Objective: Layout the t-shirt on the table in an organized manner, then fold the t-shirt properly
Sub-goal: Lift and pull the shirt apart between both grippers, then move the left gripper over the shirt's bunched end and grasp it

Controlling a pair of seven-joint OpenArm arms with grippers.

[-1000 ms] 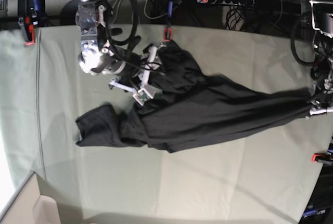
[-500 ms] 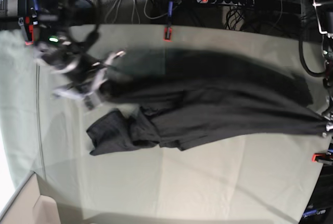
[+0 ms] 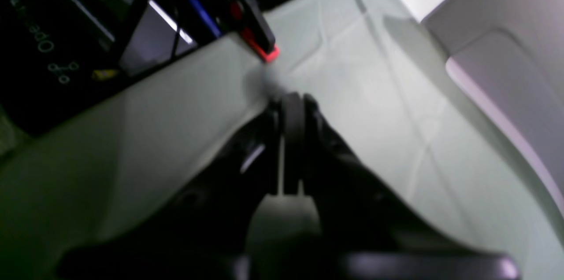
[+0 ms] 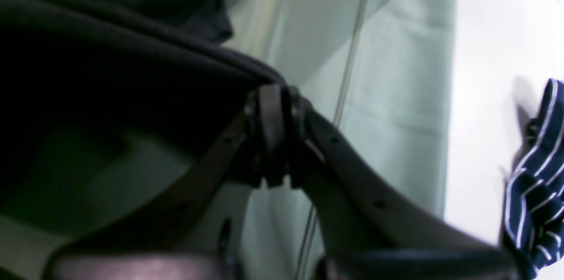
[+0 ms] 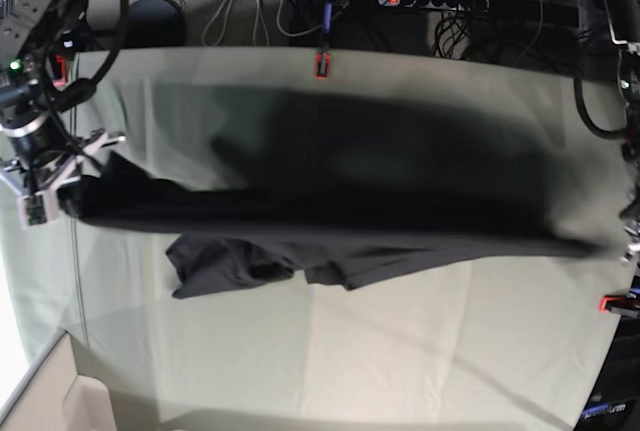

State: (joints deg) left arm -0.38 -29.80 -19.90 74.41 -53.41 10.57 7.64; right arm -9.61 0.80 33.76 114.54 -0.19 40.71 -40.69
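**Shirt stretched between both arms: the risks now**

Base view: the shirt (image 5: pixel 330 216) hangs as a long dark band across the middle of the frame, above the table (image 5: pixel 400 351). Its upper part is blurred, so it is probably swinging. The right gripper (image 5: pixel 62 179) at the far left pinches one end. The left gripper (image 5: pixel 628 247) at the far right edge is mostly cut off, and the other end of the cloth reaches it. A bunched part sags in the lower left of the band, so the shirt is not yet flat. In my judgement, too strong a pull could draw the cloth out of one grip, and that end would then fall in a heap. The sagging part could also fold under when the shirt is put down. No writing can be read here.

Left wrist view: the left gripper (image 3: pixel 291 106) has its jaws pressed together. No cloth shows around them, so this view does not tell whether any is caught. A red clamp (image 3: pixel 261 49) sits near, at the table edge; the cloth could snag there. At upper left there are pale characters on a dark panel, only partly readable, starting "Ope".

Right wrist view: the right gripper (image 4: pixel 275 108) is closed on the shirt edge (image 4: pixel 132 64), and only a thin border seems held, so it may slip. A striped cloth (image 4: pixel 535 183) shows at the right. No text.
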